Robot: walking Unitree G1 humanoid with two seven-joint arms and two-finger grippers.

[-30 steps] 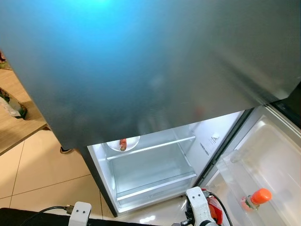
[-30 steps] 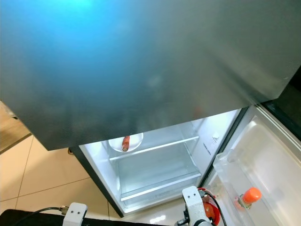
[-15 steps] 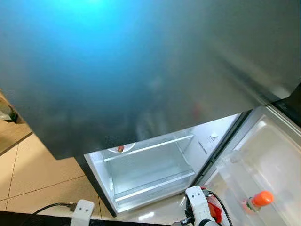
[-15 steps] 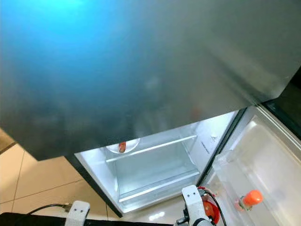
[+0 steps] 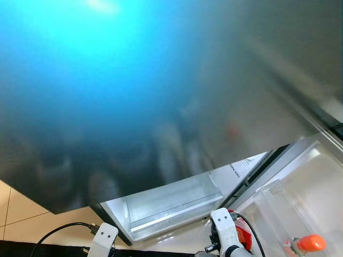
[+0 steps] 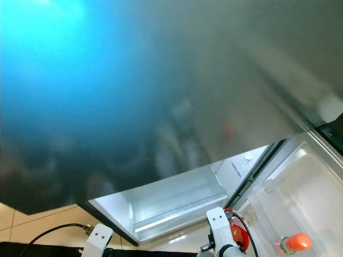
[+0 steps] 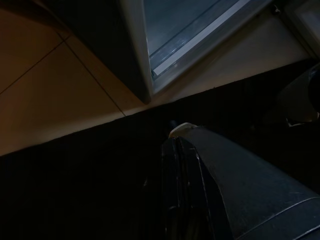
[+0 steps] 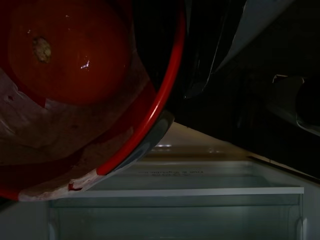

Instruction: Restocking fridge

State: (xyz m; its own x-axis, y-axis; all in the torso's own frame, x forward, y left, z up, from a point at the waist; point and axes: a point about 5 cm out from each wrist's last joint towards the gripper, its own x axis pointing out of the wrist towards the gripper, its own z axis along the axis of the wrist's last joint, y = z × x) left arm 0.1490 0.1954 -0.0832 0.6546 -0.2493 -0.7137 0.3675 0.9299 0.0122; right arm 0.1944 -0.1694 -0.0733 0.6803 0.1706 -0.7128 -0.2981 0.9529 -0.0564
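The fridge's lower compartment [image 5: 171, 201] stands open and lit, with glass shelves inside. The grey upper door [image 5: 161, 80] hangs over it. Low beside my right arm [image 5: 225, 235], my right gripper [image 8: 170, 100] is shut on a red bowl [image 8: 75, 145] holding an orange fruit [image 8: 65, 50]. The bowl's red edge [image 5: 244, 235] faces the compartment's lower shelf [image 8: 175, 192]. An orange-capped bottle [image 5: 308, 244] lies in the open door's shelf [image 5: 278, 209] on the right. My left gripper [image 7: 175, 150] hangs shut, low by the fridge's bottom corner [image 7: 145, 95].
Beige floor tiles [image 5: 16, 214] lie to the left of the fridge. A black cable [image 5: 59, 231] runs to my left wrist [image 5: 104, 238]. The open lower door [image 6: 300, 187] walls off the right side.
The camera has moved closer and tilted. The grey door now covers more of the view, and the plate on the upper shelf has slipped behind it. The red bowl stays in the right gripper.
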